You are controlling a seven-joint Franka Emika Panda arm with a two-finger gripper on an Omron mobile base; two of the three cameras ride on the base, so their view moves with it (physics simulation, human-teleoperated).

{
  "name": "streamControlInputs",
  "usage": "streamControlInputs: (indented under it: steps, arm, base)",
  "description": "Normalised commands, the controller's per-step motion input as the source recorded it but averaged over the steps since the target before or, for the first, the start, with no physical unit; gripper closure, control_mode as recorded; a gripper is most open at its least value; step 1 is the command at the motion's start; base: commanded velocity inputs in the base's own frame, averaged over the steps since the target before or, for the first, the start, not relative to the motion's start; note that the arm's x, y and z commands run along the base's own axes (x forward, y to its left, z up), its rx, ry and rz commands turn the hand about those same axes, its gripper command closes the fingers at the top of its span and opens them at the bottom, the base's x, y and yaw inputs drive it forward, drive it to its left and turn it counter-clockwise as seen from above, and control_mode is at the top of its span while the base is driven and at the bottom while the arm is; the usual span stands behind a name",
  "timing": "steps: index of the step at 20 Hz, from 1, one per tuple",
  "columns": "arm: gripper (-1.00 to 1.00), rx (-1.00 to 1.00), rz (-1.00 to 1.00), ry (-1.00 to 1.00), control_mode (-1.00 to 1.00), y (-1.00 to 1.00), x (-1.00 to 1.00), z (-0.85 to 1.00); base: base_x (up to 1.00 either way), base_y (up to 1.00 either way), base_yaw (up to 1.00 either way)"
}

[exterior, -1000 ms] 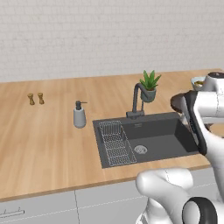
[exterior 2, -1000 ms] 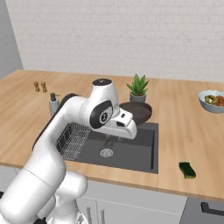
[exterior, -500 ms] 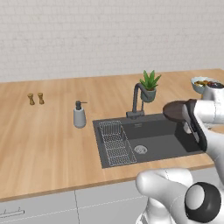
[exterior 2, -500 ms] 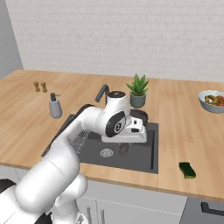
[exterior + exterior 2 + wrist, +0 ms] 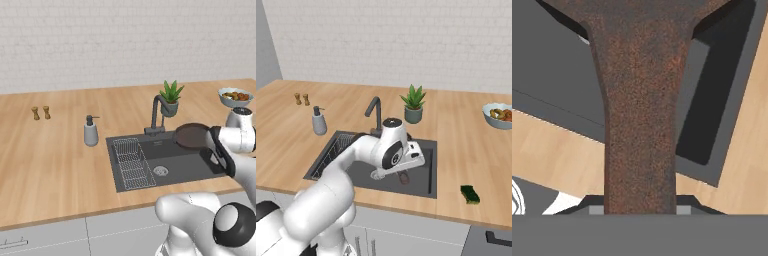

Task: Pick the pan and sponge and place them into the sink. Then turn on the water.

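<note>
Since the earlier pictures, the pan (image 5: 191, 136) has been carried lower and a little leftward and is now held over the right part of the sink (image 5: 197, 170), while the arm has swung lower across the basin. In the hand view the pan's long handle (image 5: 641, 125) runs straight up from between the gripper's tips, and the gripper (image 5: 216, 150) is clamped on that handle near its end. The pan is still in the air, above the basin floor and close behind it to the tap (image 5: 156, 112). The sponge (image 5: 470, 193) lies untouched on the surface (image 5: 466, 145) to the right of the sink, near the front edge. No water is seen at the tap.

Risks noted:
- The pan is held far out on its handle, so its weight hangs well away from the grip. It is judged that the handle could turn or slip between the tips, and the pan could tilt or drop unevenly.
- The pan's far rim is near the tap and the potted plant (image 5: 171, 98). A further swing to the left or back could strike either one.
- The wire rack (image 5: 132, 162) takes up the left part of the basin. If the pan is released too far left, it could land on the rack and rest tilted.
- If release is made at this height, a hard landing is likely; lowering first is advised.
- The pan's exact height above the basin floor cannot be told.
</note>
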Motion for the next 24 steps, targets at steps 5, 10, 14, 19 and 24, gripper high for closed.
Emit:
streamControlInputs:
  steps: [5,10,14,19,24]
  arm:
    - [1.00,-0.01,0.24,0.03,-1.00,-0.04,0.22,-0.25]
    - [1.00,0.02,0.11,-0.12,-1.00,-0.04,0.12,-0.28]
    - [1.00,0.00,0.08,0.00,-1.00,0.00,0.26,-0.42]
    - [1.00,0.00,0.10,0.00,-1.00,0.00,0.23,-0.38]
    - [1.00,0.00,0.09,0.00,-1.00,0.00,0.34,-0.37]
  base:
    - [0.00,0.00,0.00]
    - [0.00,0.00,0.00]
    - [0.00,0.00,0.00]
    - [0.00,0.00,0.00]
    - [0.00,0.00,0.00]
